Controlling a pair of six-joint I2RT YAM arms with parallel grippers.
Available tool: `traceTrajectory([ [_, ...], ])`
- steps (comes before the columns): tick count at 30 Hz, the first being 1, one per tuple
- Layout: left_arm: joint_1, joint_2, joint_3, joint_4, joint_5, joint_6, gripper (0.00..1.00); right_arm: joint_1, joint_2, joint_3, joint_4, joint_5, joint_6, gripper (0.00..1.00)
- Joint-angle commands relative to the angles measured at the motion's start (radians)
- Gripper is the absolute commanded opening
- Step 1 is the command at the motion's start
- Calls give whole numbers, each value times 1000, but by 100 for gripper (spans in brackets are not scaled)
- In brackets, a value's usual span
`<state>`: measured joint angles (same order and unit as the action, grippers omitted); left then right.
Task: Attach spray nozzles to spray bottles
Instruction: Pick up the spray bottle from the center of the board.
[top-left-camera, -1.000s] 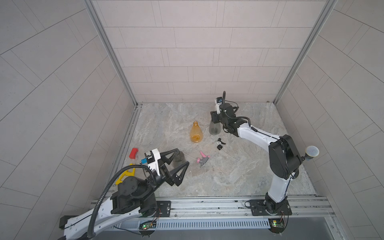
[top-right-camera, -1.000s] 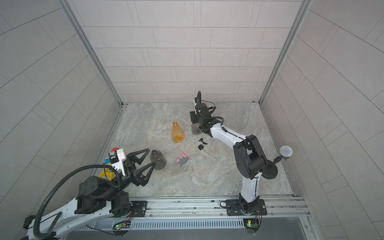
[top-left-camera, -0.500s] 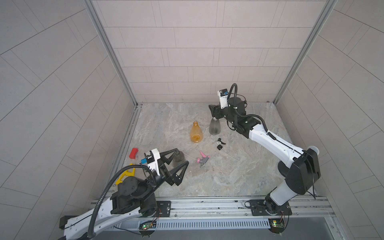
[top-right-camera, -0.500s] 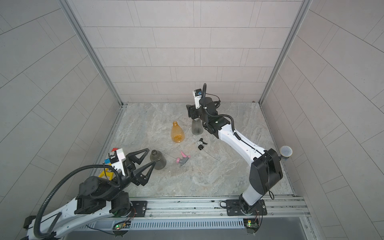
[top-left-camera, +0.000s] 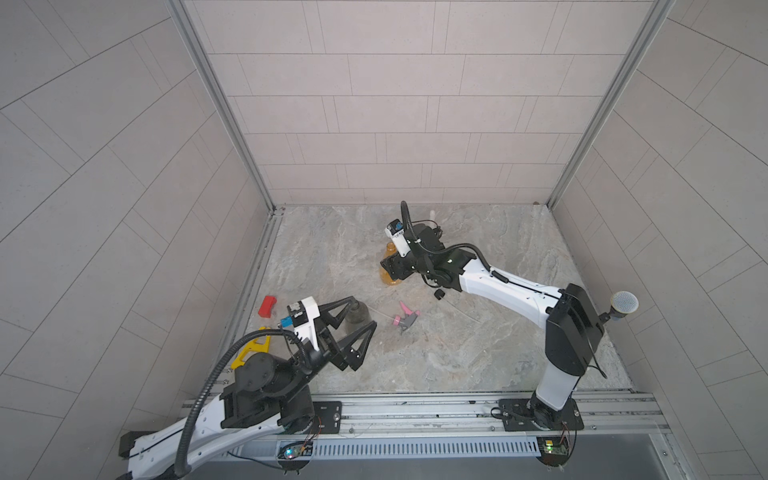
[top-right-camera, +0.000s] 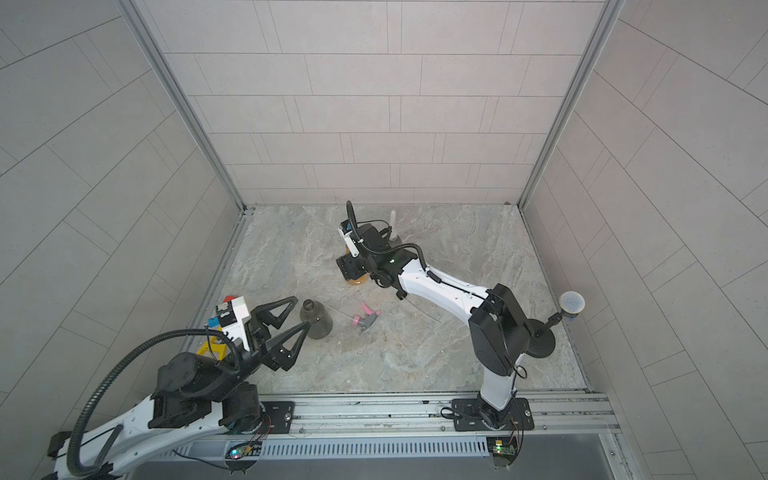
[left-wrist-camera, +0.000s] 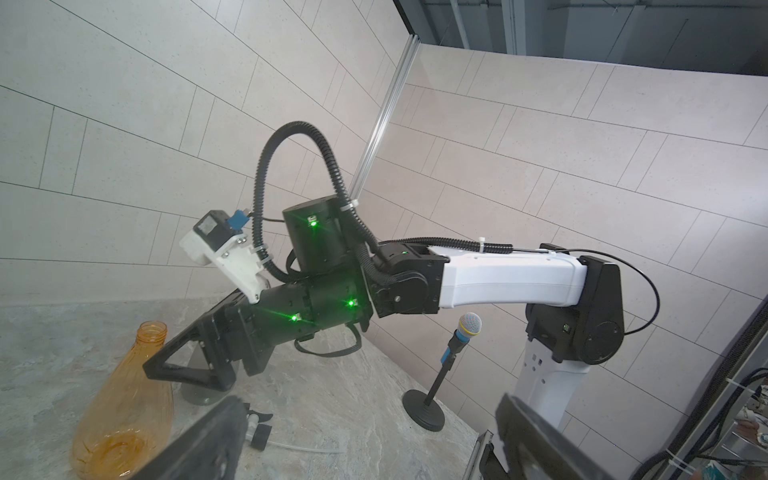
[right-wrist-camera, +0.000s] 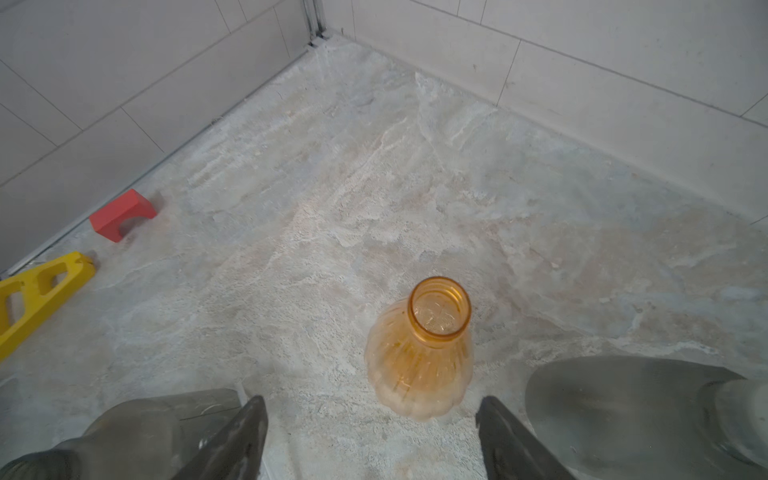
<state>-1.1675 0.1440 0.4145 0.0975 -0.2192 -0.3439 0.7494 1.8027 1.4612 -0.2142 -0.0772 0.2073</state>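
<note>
Right pincer (right-wrist-camera: 370, 409) swung over to the orange bottle (right-wrist-camera: 419, 361), jaws spreading.
Bottle stands upright on tabletop (right-wrist-camera: 332, 166), neck bare, not yet gripped; left pincer (top-right-camera: 300, 311) spread, empty. Judged: next bottle's turn.

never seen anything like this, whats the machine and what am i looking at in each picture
This is a robot with two arms, each ending in a two-fingered gripper. Two pictures look down on the whole table from above; the other two come from cameras on the arms' wrists. On the table stand an orange bottle and a grey bottle, both without tops. A pink-and-grey nozzle and a black nozzle lie loose on it, with a red block and a yellow piece at one side and a microphone on a stand. The left gripper is open near the grey bottle; the right gripper is open close to the orange bottle. Neither holds anything.
</note>
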Motion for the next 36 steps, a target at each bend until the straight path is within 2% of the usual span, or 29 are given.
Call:
traceTrajectory([
  [1,0,-16,17,-10,-5,-5,100,-15,34,57,20,19,13,77],
  [8,0,-15,12,-9,6,-5,100,-36,117,136,24,39,9,65],
  [13,0,-20,10,-12,4,-2,100,-38,147,159,7,38,2,49],
  [24,0,-21,9,-12,-5,-1,100,-35,138,158,9,49,-15,22],
  [30,0,-17,16,-12,-8,4,100,-35,33,151,-16,66,-39,14],
  [36,0,20,47,-40,-4,6,100,-26,-188,56,-130,81,-17,11],
])
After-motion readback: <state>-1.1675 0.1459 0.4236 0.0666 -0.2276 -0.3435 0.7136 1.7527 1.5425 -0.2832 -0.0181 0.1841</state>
